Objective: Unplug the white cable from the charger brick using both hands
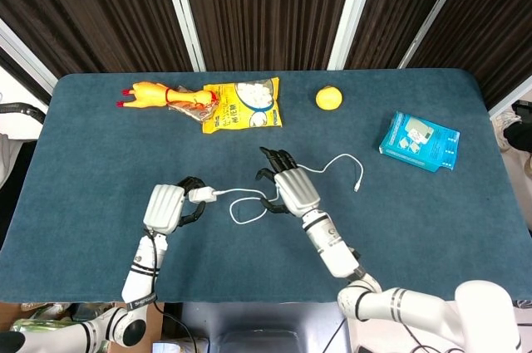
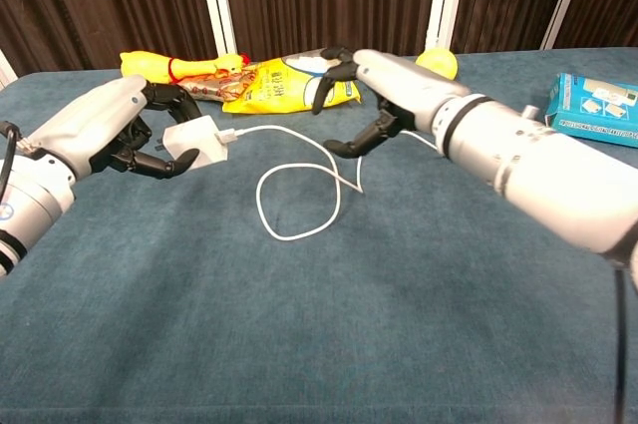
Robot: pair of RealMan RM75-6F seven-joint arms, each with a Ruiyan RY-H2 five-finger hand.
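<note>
My left hand grips the white charger brick just above the blue table. The white cable runs from the brick's plug to the right, makes a loop, then snakes on to its free end. My right hand hovers over the cable's middle stretch, right of the loop, with its fingers spread and nothing in them. It stands well apart from the brick.
A yellow rubber chicken and a yellow snack bag lie at the back left. A yellow ball sits at the back centre. A blue box lies to the right.
</note>
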